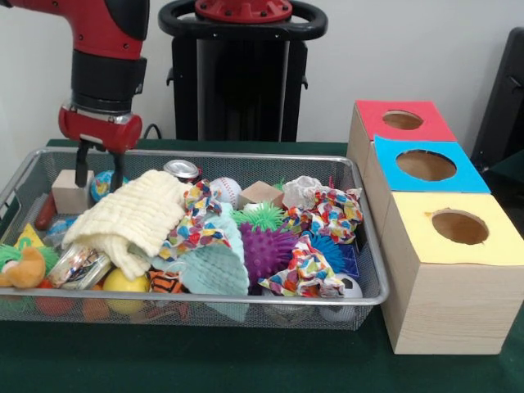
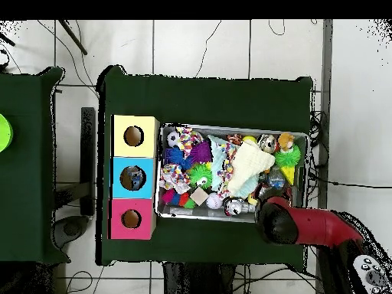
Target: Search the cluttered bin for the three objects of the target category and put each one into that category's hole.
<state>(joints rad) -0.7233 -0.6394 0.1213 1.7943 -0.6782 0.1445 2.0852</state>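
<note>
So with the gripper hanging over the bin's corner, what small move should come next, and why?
Probably a little to the right, toward the blue ball: the gripper hangs open just above the wooden block in the mesh bin corner, holding nothing, so lowering its fingers around the ball beside the block looks like the natural next step.

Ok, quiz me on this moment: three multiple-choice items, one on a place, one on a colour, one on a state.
1. Where is the tool?
A. over the yellow box
B. at the bin's far corner, by the wooden block
C. outside the bin

2. What colour is the middle box's top?
A. blue
B. green
C. white

3. Is the tool holding anything?
A. a ball
B. the cream cloth
C. nothing

Answers: B, it hangs just beside the block; A, blue lies between the red top and the yellow top; C, the fingers are apart and empty.
</note>
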